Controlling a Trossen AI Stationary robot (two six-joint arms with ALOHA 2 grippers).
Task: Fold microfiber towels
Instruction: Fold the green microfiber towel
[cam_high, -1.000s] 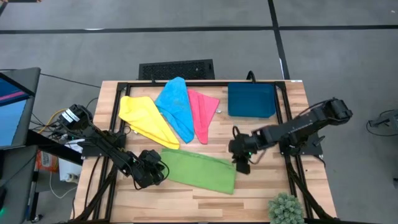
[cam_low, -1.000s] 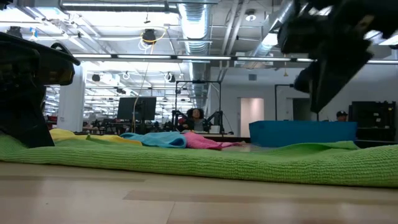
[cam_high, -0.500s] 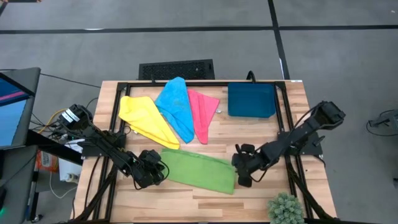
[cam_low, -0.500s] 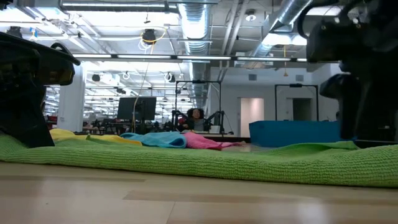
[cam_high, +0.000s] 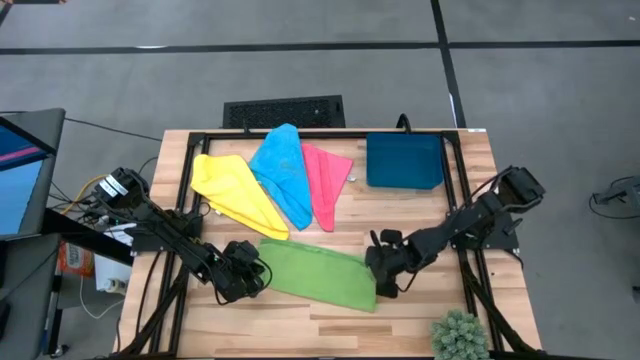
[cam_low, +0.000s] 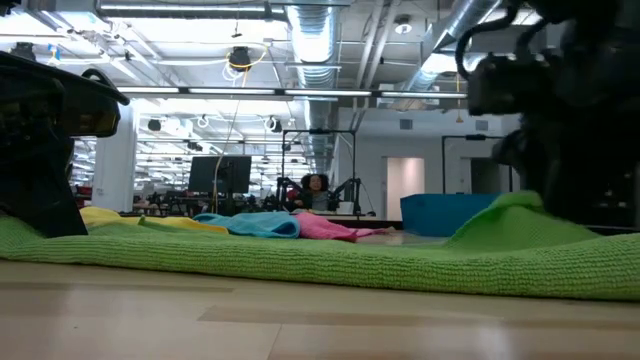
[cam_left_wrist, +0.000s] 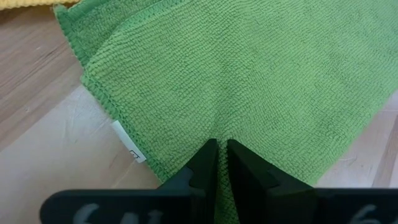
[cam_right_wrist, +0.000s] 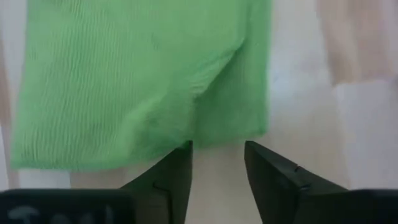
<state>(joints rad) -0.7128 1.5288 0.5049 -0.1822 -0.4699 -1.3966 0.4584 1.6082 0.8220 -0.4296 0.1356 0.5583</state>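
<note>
The green towel (cam_high: 320, 274) lies spread on the table's near middle; it also shows in the low view (cam_low: 300, 262). My left gripper (cam_high: 247, 272) is shut on its left end. My right gripper (cam_high: 384, 276) is open, low at the towel's right end, where the cloth humps up (cam_low: 512, 212). The yellow towel (cam_high: 235, 194), the sky-blue towel (cam_high: 283, 170) and the pink towel (cam_high: 325, 180) lie limp side by side at the far middle. My left gripper pinches the green towel's left end edge (cam_left_wrist: 221, 133) between its two fingers, a little along from the labelled corner (cam_left_wrist: 127, 142). The fingers come low from the table's left. The cloth puckers at the fingertips, and the towel lies on the table. My right gripper has one open fingertip (cam_right_wrist: 181, 155) at the green towel's right end edge (cam_right_wrist: 205, 142), coming slanting from the table's right. The cloth just beyond it is creased and raised. I cannot tell whether the other finger touches.
A dark blue tray (cam_high: 403, 160) stands at the far right. A small green plant (cam_high: 460, 336) sits at the near right corner. A black grille (cam_high: 283, 110) lies beyond the far edge. Bare wood shows along the near edge.
My right gripper has gone down and toward the table's near edge, then a little left, to the green towel's right end. That end has risen into a hump, while the rest of the towel has stayed flat.
</note>
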